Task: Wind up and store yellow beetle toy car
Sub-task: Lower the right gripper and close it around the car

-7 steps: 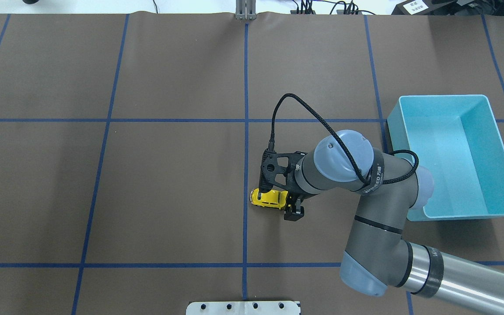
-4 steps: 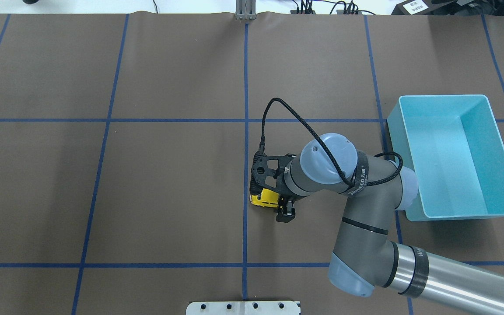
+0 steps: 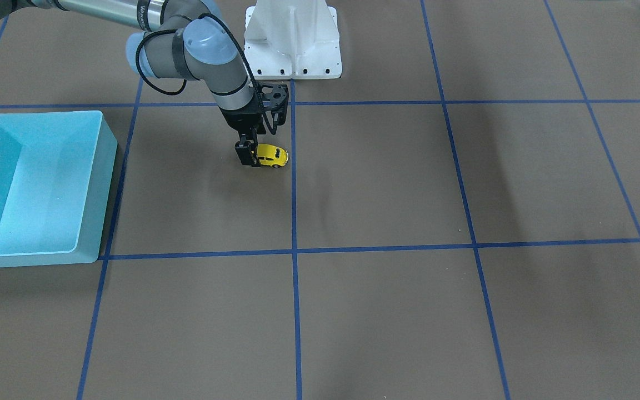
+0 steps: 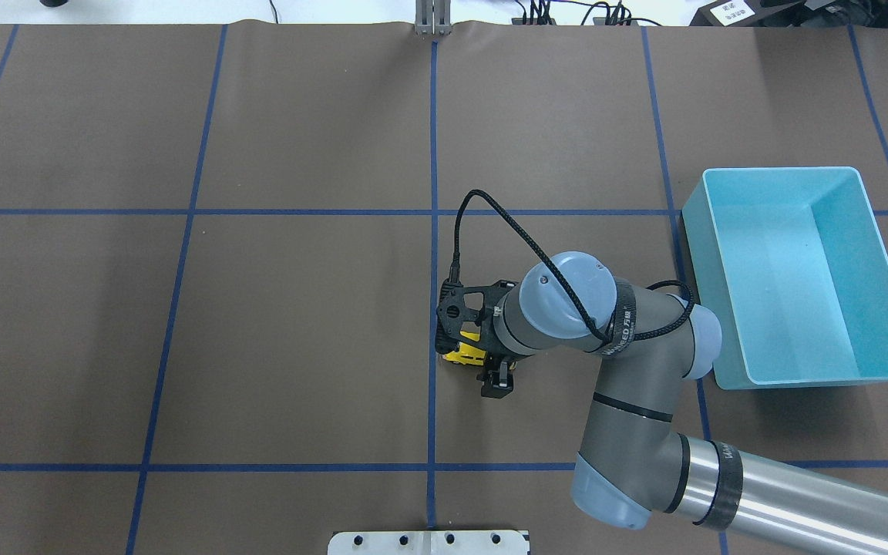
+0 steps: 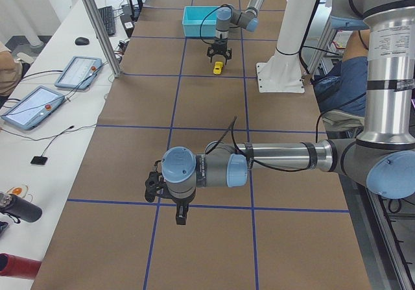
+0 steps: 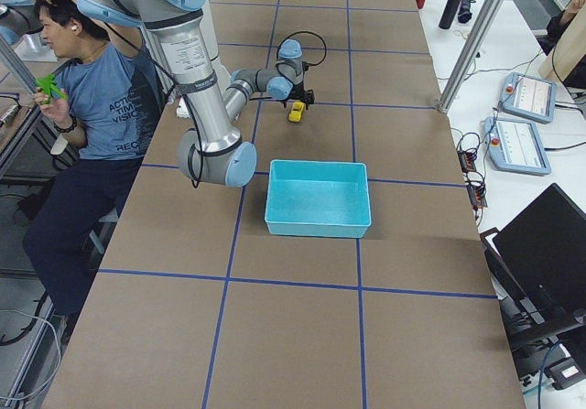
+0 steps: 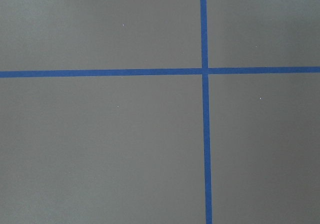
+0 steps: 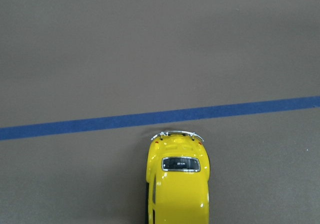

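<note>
The yellow beetle toy car (image 4: pixel 462 354) stands on its wheels on the brown mat just right of the blue centre line; it also shows in the front view (image 3: pixel 273 155) and at the bottom of the right wrist view (image 8: pixel 177 184). My right gripper (image 4: pixel 490 362) hangs over the car's end away from the line. It looks open, with one finger (image 4: pixel 498 381) beside the car and the other hidden under the wrist. The turquoise bin (image 4: pixel 768 171) is empty, at the right. My left gripper (image 5: pixel 180 215) shows only in the left side view; I cannot tell if it is open.
The white robot base (image 3: pixel 292 44) stands at the robot's side of the table. Blue tape lines cross the mat (image 7: pixel 204 71). A person (image 6: pixel 101 89) sits beside the table, and tablets (image 5: pixel 78 72) lie on a side bench.
My right arm has moved left in the overhead view, carrying the gripper further over the car. The car has stayed in place.
</note>
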Available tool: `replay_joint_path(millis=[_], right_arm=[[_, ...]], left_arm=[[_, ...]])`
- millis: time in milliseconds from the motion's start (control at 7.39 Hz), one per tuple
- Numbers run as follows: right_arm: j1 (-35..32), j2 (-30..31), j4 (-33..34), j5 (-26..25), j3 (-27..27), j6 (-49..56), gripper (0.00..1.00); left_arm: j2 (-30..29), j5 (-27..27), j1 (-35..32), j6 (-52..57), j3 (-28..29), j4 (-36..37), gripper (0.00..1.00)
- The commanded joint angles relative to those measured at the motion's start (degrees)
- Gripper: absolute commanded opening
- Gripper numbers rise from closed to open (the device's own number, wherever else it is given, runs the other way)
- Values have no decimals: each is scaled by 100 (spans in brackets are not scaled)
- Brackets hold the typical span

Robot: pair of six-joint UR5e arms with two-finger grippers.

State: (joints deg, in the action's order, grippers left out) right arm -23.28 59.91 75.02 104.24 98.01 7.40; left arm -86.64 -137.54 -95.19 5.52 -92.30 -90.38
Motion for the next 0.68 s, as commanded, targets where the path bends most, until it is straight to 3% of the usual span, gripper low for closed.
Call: replay_joint_path(millis=[0, 541], right_arm=[[-1, -6, -23, -9, -37, -10, 100], [17, -215, -31, -44, -308, -195, 100]], left_arm=[[7, -1, 0, -7, 1, -6, 100], [7, -1, -9, -7, 1, -6, 100]])
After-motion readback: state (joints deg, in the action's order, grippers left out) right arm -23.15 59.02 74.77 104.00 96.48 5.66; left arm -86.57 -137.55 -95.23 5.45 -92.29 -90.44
